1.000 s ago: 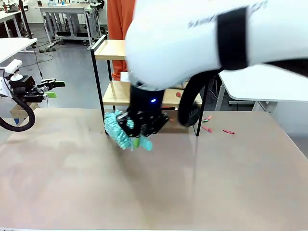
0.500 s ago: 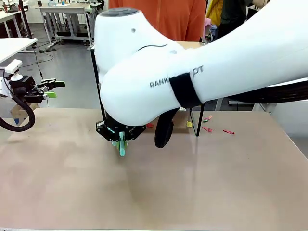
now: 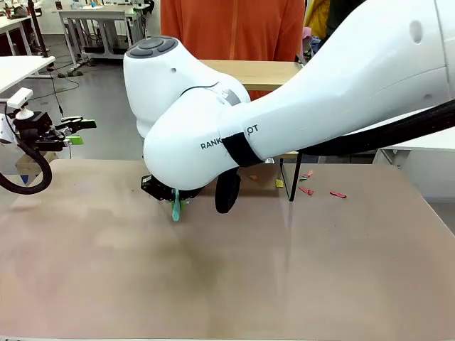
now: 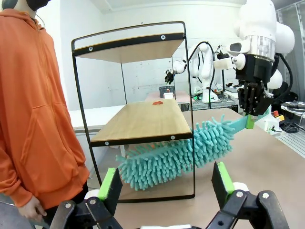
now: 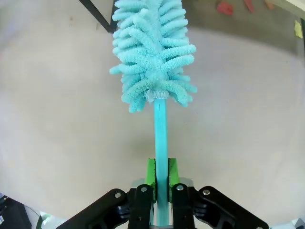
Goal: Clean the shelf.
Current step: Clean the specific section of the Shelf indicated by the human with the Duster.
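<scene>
**Right arm swings across, duster under the lower board**

Since a second ago our right arm [image 3: 284,106] has swung across the front view and now hides the teal duster [image 4: 176,155] head there. The left arm [image 3: 32,135] has stayed parked. Our right jaws are clamped on the duster's handle; the left jaws stand wide apart, empty. The shelf [image 4: 143,119] stands at the tabletop's [image 3: 213,284] far side, with the duster head reaching in under its lower board. A red scrap [image 4: 158,103] lies on that board, so we judge the cleaning unfinished.
</scene>
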`<control>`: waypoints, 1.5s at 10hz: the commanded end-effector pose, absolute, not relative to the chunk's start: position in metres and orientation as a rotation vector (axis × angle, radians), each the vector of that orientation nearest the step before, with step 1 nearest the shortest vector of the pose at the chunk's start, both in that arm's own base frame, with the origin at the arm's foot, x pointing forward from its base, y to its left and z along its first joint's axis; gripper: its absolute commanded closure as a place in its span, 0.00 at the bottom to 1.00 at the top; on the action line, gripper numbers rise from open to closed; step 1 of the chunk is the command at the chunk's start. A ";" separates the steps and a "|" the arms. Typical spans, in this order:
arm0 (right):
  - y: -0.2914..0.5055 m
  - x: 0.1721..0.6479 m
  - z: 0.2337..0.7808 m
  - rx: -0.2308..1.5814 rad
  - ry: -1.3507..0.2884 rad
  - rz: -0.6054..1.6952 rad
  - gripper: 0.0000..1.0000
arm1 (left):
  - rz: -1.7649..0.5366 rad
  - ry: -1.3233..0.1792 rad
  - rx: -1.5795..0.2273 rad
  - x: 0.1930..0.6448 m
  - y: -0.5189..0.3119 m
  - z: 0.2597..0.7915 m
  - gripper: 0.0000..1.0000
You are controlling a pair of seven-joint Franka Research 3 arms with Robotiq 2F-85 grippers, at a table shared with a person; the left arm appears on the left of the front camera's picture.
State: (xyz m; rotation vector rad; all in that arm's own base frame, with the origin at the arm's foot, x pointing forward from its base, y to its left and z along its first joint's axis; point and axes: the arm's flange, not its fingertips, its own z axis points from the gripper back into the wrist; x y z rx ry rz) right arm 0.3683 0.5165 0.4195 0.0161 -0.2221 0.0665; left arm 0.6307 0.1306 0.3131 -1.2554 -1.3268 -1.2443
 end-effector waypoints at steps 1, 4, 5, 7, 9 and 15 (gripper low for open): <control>0.509 0.357 0.428 0.013 -0.233 0.073 0.87 | -1.250 -1.333 -1.258 0.631 0.129 0.316 0.00; 0.531 0.369 0.414 0.011 -0.265 0.027 0.87 | -1.250 -1.333 -1.258 0.631 0.129 0.316 0.00; 0.542 0.373 0.406 0.041 -0.297 -0.018 0.87 | -1.250 -1.333 -1.258 0.631 0.129 0.316 0.00; 0.554 0.382 0.394 0.051 -0.337 -0.097 0.87 | -1.250 -1.333 -1.258 0.631 0.129 0.316 0.00; 0.561 0.393 0.381 0.048 -0.379 -0.131 0.87 | -1.250 -1.333 -1.258 0.631 0.129 0.316 0.00; 0.567 0.406 0.355 0.059 -0.453 -0.103 0.87 | -1.250 -1.333 -1.258 0.631 0.129 0.316 0.00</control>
